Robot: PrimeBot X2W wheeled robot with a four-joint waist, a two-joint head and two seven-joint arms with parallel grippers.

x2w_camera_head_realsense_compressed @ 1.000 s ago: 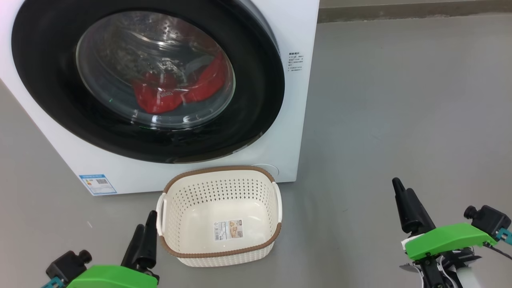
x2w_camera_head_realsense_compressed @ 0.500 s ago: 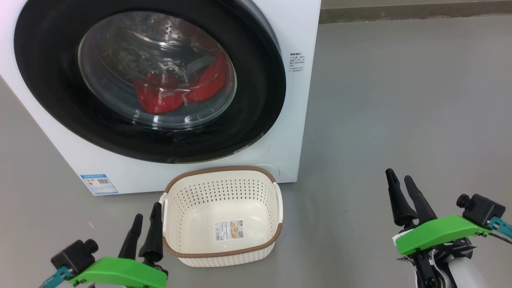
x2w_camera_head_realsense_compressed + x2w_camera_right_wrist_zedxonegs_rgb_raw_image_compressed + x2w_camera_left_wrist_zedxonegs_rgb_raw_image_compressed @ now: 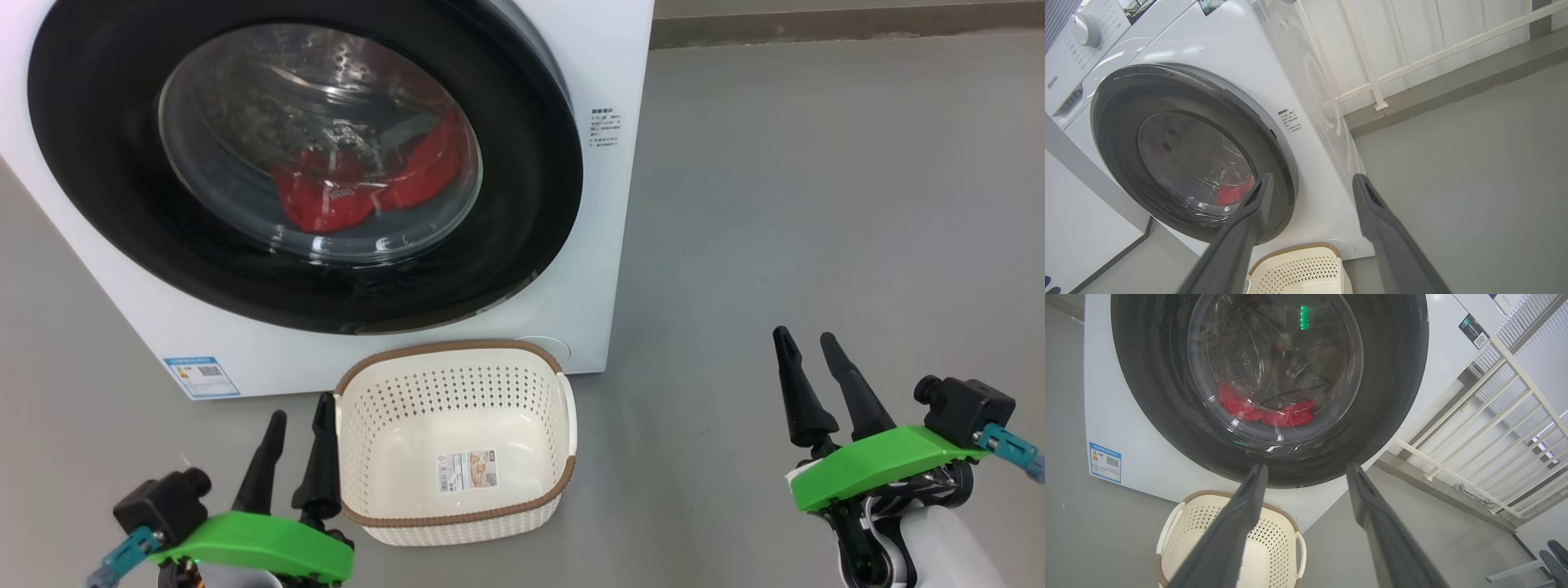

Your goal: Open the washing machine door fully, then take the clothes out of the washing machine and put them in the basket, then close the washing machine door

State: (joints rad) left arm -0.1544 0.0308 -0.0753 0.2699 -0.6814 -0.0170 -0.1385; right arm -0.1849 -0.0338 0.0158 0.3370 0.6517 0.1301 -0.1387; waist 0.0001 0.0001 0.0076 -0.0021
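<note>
At the lower left I am holding my left gripper (image 3: 302,408) low over the grey floor (image 3: 816,204), jaws spread wide and gripping nothing. Its inner finger is showing right against the left wall of the basket (image 3: 441,349); whether it is touching, I cannot tell. Just above that gripper, a blue sticker (image 3: 201,376) is sitting on the lower left corner of the washer (image 3: 608,65). The washer is standing on the floor and taking up the upper left of the head view. Its door (image 3: 98,188) is lying against the front, black rim around the clear bowl; whether it is latched, I cannot tell. Behind the glass the red clothes (image 3: 326,204) are lying in the bottom of the drum, a small white tag showing on them. The basket is sitting upright on the floor just in front of the washer, below the right half of the door, holding only a barcode sticker on its bottom. Well to the right, apart from both washer and basket, I am holding my right gripper (image 3: 806,336) over bare floor, jaws likewise spread and gripping nothing. In the right wrist view its fingers are pointing up toward the door's right edge and the washer's white side, a pale railing (image 3: 1453,45) running behind
</note>
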